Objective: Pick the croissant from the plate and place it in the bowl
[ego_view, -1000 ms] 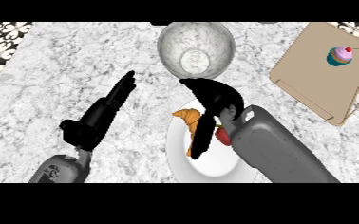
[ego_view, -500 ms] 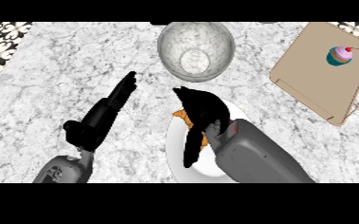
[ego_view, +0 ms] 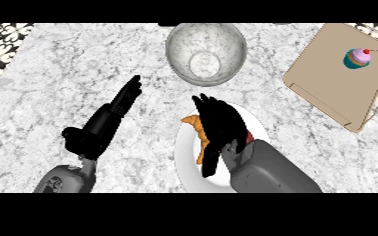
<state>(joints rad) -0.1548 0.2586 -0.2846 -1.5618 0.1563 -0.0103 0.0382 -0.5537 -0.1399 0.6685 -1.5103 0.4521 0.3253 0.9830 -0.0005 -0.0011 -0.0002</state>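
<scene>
Speckled grey-white stone forms the counter (ego_view: 88, 65) seen from the head view, the only view supplied. A white plate (ego_view: 188, 167) lies near the lower edge, and the croissant (ego_view: 198, 135) is seen on its left part, its long axis running roughly toward and away from the robot. Only an orange strip of it is exposed, along the left edge of the right hand (ego_view: 220, 125), which is laid directly over it with the fingers pointing toward the far side of the counter. Whether those fingers are curled round the pastry or merely spread above it cannot be told, since the dark hand hides most of it; contact seems likely but is not shown.

The bowl (ego_view: 205, 52) stands beyond the plate, almost straight ahead of the right hand's fingertips and slightly to the left, close to the plate's far rim. The transfer would therefore be a lift followed by a short forward carry along the croissant's own long axis.

The left hand (ego_view: 111, 117) is held to the left of the plate, fingers straight and pressed together, touching nothing; it is farther from the croissant than the right hand. A tan board (ego_view: 325, 85) bearing a cupcake (ego_view: 358, 58) lies at the far right, well apart.
</scene>
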